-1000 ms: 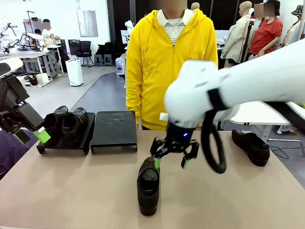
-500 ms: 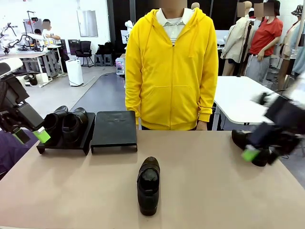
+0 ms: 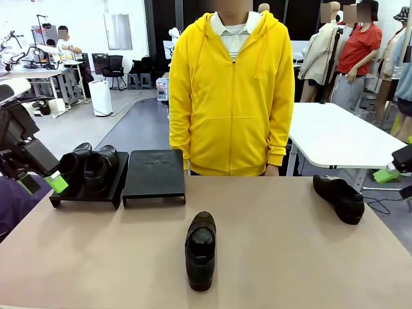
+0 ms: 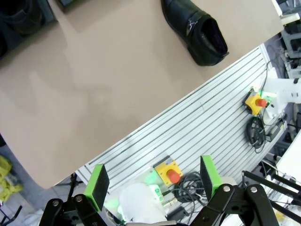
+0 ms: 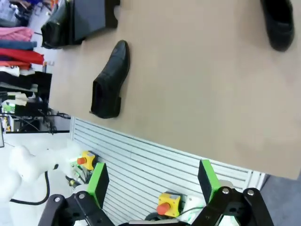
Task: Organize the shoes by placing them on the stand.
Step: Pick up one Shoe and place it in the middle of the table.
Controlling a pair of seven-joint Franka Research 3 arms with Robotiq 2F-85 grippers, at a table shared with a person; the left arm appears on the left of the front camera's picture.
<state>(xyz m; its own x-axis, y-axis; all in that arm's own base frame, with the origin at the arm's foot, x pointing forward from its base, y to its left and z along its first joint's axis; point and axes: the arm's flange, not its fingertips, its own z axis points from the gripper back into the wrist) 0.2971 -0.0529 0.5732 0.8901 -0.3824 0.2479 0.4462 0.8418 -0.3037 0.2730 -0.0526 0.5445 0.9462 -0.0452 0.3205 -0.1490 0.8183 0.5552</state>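
Left pincer (image 3: 42,183) hangs wide open and empty at the left edge, just near of the left stand (image 3: 96,196), where a pair (image 3: 93,168) sits side by side. Right pincer (image 5: 153,183) is open and empty too, out past the right edge of the surface (image 3: 290,257). Two shoes to go, by my read: the middle shoe (image 3: 200,250) lies near-centre with its heel toward the robot, and the right shoe (image 3: 339,197) lies slantwise at the far right. Their home looks to be the empty stand (image 3: 154,170), just right of the full one, in front of the person (image 3: 232,96).

The right pincer is the closer to the right shoe, so that seems the one to go for. Glossy leather may slip: come down over the opening, pinch the collar, and lift well clear. Set it to one side of the stand so its mate fits.
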